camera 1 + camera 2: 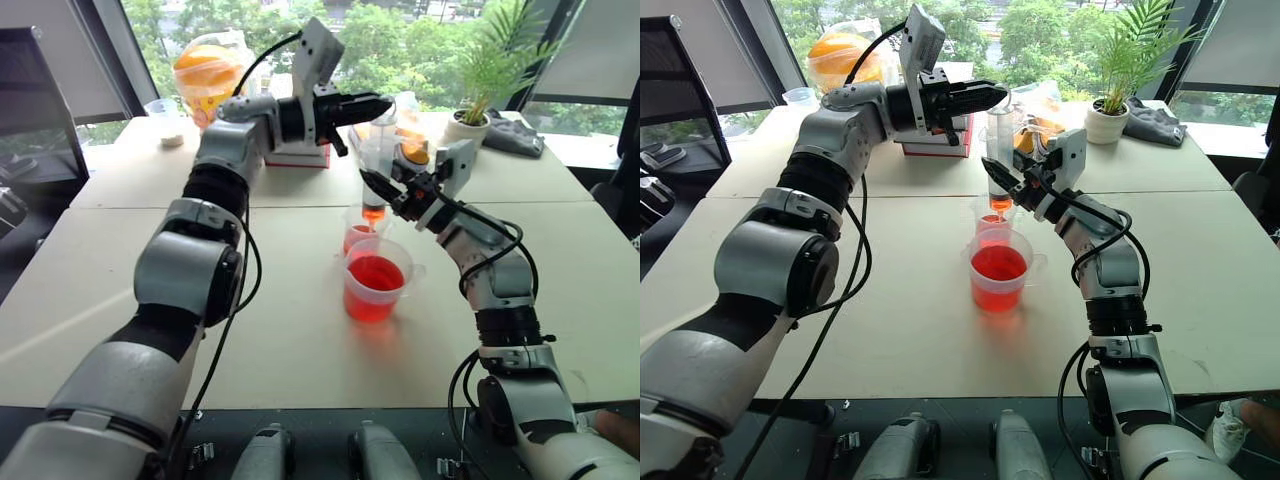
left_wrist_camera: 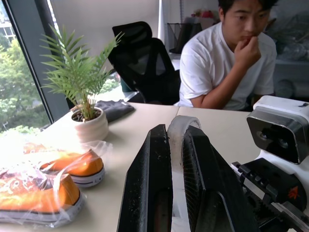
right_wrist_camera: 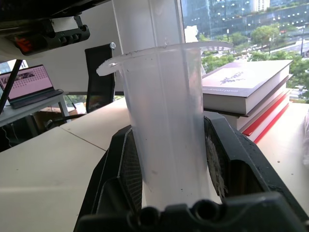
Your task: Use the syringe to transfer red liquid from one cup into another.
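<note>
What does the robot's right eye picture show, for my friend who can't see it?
The robot holds a big clear syringe upright over a small cup, its right gripper clamped on the barrel and its left gripper closed on the plunger top. A bigger cup of red liquid stands just in front on a pale table.

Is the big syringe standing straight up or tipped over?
Standing upright. The syringe points its orange tip down into the smaller cup, held by the right gripper around its barrel, with the left gripper pinching the plunger top.
</note>
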